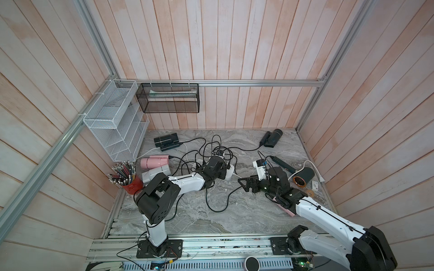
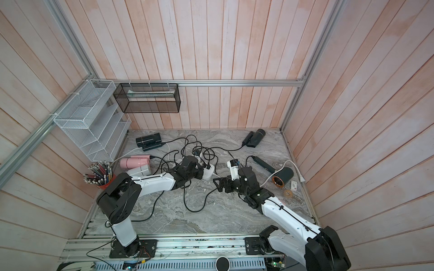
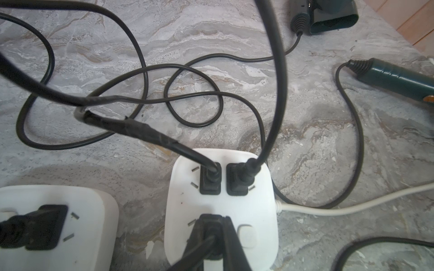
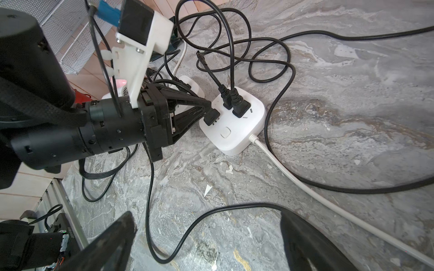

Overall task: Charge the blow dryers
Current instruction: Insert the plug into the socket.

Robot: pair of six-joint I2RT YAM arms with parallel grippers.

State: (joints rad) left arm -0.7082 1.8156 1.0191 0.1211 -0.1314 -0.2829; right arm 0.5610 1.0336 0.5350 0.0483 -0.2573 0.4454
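Several blow dryers lie around the marble table in both top views: black [image 1: 165, 140] at back left, dark [image 1: 272, 138] at back right, pink [image 1: 153, 162] and pale grey [image 1: 156, 174] at left, dark with a copper nozzle [image 1: 303, 176] at right. My left gripper [image 3: 212, 234] is shut on a black plug [image 4: 211, 116] at a white power strip [image 4: 234, 131]; its prongs still show above the strip's face. Two other plugs [image 3: 223, 178] sit in that strip. My right gripper [image 4: 206, 234] stands open over bare table, a loose black cord [image 4: 187, 225] lying below it.
A second white power strip [image 3: 89, 211] with one plug lies beside the first. Tangled black cords [image 1: 211, 150] cover the table's middle. A red pencil cup [image 1: 131, 183], a white wire rack [image 1: 112, 122] and a black mesh basket [image 1: 168, 98] line the left and back.
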